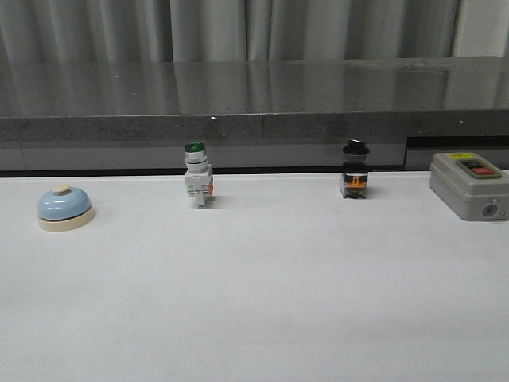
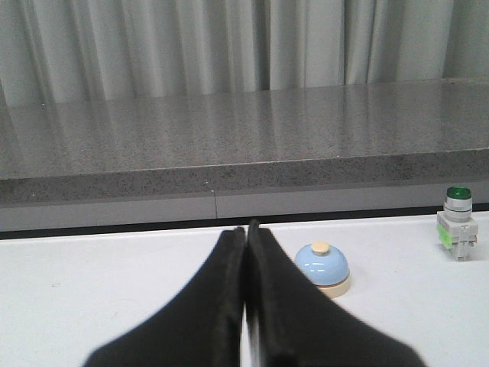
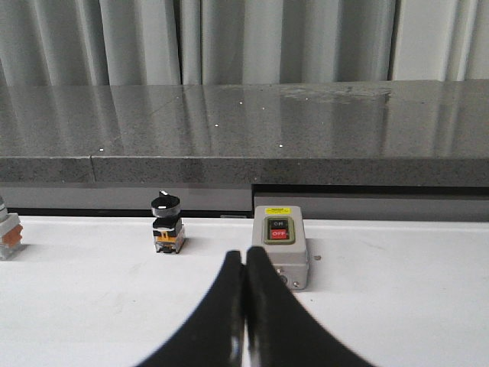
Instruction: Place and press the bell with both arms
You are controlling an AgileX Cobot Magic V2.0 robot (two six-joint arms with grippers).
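A: White table (image 1: 254, 302), grey counter and curtains behind. Anything done yet?

B: Nothing, I'd judge. Nearest, the left claw (image 2: 246, 306) and right claw (image 3: 244, 313) are both pressed together, pinching nothing. Farther off, the bell (image 1: 65, 207) sits untouched near the front picture's left edge, neither placed nor pressed.

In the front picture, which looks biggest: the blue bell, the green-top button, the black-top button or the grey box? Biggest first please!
1. Grey box.
2. Blue bell.
3. Green-top button.
4. Black-top button, smallest.
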